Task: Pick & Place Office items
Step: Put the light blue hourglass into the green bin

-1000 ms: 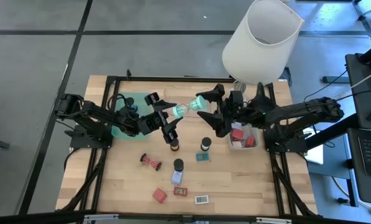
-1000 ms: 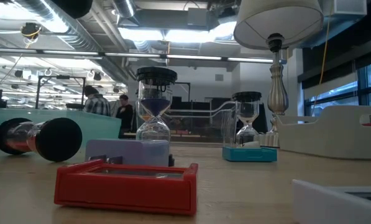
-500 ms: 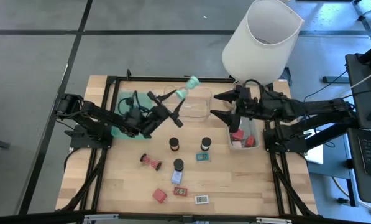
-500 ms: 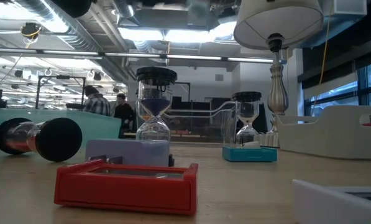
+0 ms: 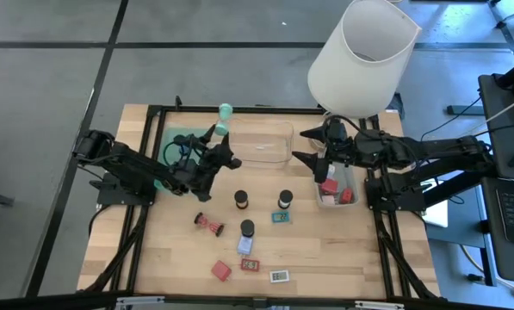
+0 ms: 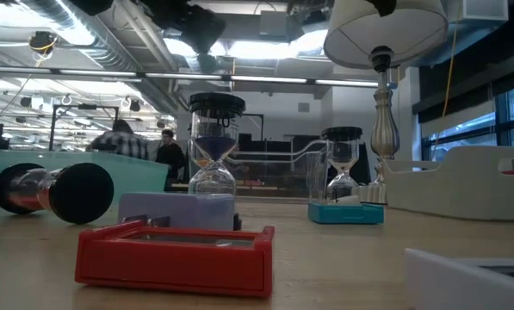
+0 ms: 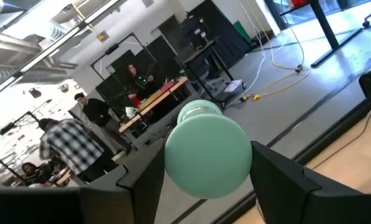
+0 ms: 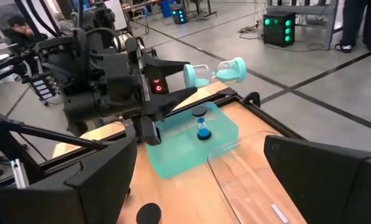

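we see a teal hourglass [image 5: 223, 120] gripped by its lower end in our left tool [image 5: 212, 140], lifted and tilted over the far bench [image 5: 343, 250] edge, between the green tray [image 5: 176, 136] and clear tray [image 5: 265, 145]. nearer than that tool, three black-capped hourglasses [image 5: 240, 200] stand and a red one [image 5: 209, 224] lies flat. our right tool [image 5: 312, 146] hangs open over the white bin [image 5: 336, 198], empty.

Grey floor [image 5: 58, 69], ceiling strip lights [image 6: 213, 45], windows [image 6: 463, 129], white-shaded lamp [image 5: 364, 56]
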Robot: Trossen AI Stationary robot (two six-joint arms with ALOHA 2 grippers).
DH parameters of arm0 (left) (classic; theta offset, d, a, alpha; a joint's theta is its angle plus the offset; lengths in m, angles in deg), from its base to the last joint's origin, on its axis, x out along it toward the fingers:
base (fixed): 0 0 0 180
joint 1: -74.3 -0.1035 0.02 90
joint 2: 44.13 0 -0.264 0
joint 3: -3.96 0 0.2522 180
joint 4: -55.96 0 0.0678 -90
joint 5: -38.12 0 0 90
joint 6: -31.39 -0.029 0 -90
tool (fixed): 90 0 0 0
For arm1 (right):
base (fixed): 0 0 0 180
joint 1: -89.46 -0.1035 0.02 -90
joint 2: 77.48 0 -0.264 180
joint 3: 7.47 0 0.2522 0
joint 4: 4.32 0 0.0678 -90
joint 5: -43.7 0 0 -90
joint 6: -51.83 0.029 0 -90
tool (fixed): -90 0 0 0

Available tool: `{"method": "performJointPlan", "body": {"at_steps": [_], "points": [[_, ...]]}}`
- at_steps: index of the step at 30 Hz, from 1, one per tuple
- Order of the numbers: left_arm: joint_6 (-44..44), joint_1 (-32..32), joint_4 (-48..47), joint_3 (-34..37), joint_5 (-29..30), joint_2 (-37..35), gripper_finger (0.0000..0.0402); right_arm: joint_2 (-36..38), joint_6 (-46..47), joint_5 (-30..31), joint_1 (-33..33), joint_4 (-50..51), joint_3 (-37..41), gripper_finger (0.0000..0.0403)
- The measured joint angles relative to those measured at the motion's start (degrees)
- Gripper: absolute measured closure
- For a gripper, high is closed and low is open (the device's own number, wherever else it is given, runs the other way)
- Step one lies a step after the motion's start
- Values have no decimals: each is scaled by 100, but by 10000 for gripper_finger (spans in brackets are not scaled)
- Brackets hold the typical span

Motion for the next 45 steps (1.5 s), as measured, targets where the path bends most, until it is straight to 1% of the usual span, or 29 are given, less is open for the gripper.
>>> {"method": "performJointPlan", "body": {"at_steps": [3,6,9,11,13,15,17,18,20,22,23,27,30,32,34,37,43,45], "points": [[-80,-292,-17,-7,-6,-92,196,0,0,30,1,3,0,49],[-155,-811,-31,-226,-38,-262,196,0,0,30,0,-26,0,49],[-200,-1326,-7,-639,-343,-418,196,0,51,31,14,-95,0,49],[-218,-1550,-87,-925,-586,-431,196,0,138,32,35,-93,0,49],[-101,-1667,-551,-1174,-808,-431,196,-2,153,33,69,-95,0,49],[549,-1684,-1483,-1350,-1170,-431,196,-1,153,34,109,-95,0,49],[1661,-1669,-2695,-1487,-1948,-424,196,-2,151,54,171,-128,0,49],[2337,-1665,-3339,-1569,-2539,-420,196,-2,151,87,206,-146,0,49],[3661,-1762,-4451,-1745,-3997,-417,196,-2,165,149,271,-149,0,49],[4663,-1930,-5069,-1839,-5299,-403,196,-2,240,154,327,-149,0,49],[5004,-2006,-5212,-1852,-5792,-382,196,-2,289,140,347,-149,0,49],[5692,-2156,-5898,-1857,-7331,-376,196,-2,303,133,377,-123,0,49],[6039,-2159,-6762,-1857,-8499,-376,196,-2,302,133,389,-73,0,49],[6279,-2151,-7391,-1857,-9082,-387,196,-2,290,133,389,-35,0,49],[6515,-2151,-8172,-1857,-9389,-465,196,-2,274,133,387,1,0,49],[6858,-2156,-9237,-1857,-9408,-710,196,-2,259,134,389,57,0,49],[7295,-2257,-10967,-1925,-9069,-1717,196,-2,266,133,391,212,0,49],[7473,-2339,-11619,-2032,-8759,-2049,196,-2,282,133,391,217,0,49]]}}
